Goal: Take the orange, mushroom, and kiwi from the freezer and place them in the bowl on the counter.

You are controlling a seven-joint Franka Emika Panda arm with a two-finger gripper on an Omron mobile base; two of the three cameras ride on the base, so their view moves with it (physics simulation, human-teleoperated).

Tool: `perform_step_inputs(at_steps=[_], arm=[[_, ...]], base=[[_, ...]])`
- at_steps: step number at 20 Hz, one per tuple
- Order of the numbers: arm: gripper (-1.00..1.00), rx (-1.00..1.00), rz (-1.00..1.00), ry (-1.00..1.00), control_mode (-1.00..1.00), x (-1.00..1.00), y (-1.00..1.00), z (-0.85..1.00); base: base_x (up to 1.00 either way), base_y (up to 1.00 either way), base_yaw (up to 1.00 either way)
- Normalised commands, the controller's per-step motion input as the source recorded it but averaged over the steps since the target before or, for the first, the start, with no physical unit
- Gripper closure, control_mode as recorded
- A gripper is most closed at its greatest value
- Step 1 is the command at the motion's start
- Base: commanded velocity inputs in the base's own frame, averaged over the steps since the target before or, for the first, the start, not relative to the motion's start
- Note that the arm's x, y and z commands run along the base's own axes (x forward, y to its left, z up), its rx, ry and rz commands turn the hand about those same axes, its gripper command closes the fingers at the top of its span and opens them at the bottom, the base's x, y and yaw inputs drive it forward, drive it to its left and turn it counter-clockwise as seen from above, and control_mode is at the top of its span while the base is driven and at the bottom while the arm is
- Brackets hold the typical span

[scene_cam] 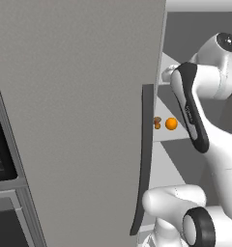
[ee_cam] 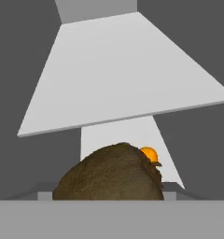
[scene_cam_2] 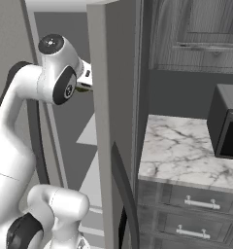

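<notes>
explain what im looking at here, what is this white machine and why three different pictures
It is one moment seen by three cameras. The white machine is a robot arm on a driving base in a rendered kitchen. Two cameras sit behind it, left and right; the third rides on its hand. The arm reaches into an open freezer. On a shelf lie an orange and a small brown mushroom. The hand camera shows a kiwi very close up; whether the fingers hold it is unclear. The marble counter stands beside the freezer.
</notes>
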Motion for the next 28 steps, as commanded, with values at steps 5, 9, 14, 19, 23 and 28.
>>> perform_step_inputs(at_steps=[5, 9, 14, 19, 23, 28], arm=[[1.00, -0.04, 0.00, 0.09, -1.00, -0.97, 0.14, 0.08], [1.00, -0.07, 0.01, 0.07, -1.00, -1.00, 0.32, 0.00], [1.00, -0.01, 0.02, 0.12, -1.00, -1.00, 0.31, -0.10], [1.00, 0.04, 0.03, 0.09, -1.00, -0.84, 0.07, -0.01], [1.00, 0.03, 0.03, 0.00, -1.00, -0.08, 0.00, 0.00], [1.00, 0.00, 0.00, 0.00, -1.00, -0.11, 0.00, -0.01]], base=[[0.00, 0.00, 0.00], [0.00, 0.00, 0.00], [0.00, 0.00, 0.00], [0.00, 0.00, 0.00], [0.00, 0.00, 0.00], [0.00, 0.00, 0.00]])
